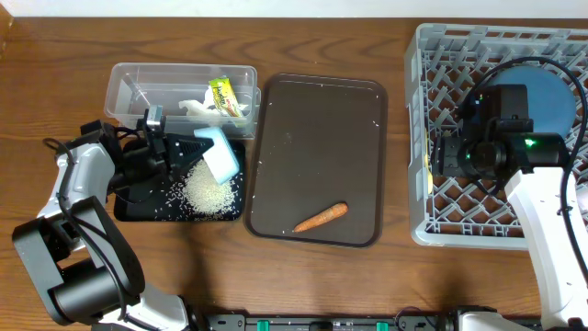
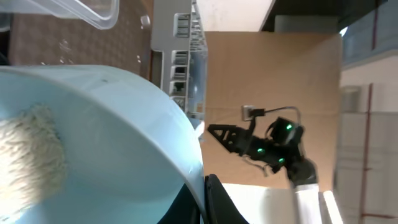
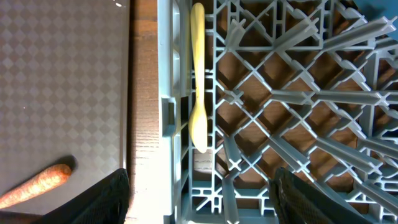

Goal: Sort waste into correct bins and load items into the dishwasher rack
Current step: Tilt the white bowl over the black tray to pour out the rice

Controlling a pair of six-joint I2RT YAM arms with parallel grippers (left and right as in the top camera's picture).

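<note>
Overhead view: the left gripper (image 1: 197,150) is clamped on the rim of a light blue cup (image 1: 220,154), which is tipped on its side over the back right corner of the black tray (image 1: 138,207). The cup sits just beside the front wall of the clear tub (image 1: 124,83). A heap of rice (image 1: 207,190) lies on the black tray below the cup (more rice shows inside the cup in the left wrist view). Loose grains reach toward the tray's right edge.

The tub holds the tissue (image 1: 197,108) and the yellow-green wrapper (image 1: 223,95).

The brown tray (image 1: 317,138) touches the black tray's right side. A carrot (image 1: 322,217) lies near its front edge, and the rest of its surface is bare.

A strip of table (image 1: 397,138) separates the brown tray from the rack (image 1: 441,55).

The right gripper (image 3: 200,199) hangs over the rack's left wall with its fingers spread wide, holding nothing. The spoon (image 3: 198,81) lies along that wall, inside the edge channel. A blue dish (image 1: 556,101) stands at the rack's far right.
</note>
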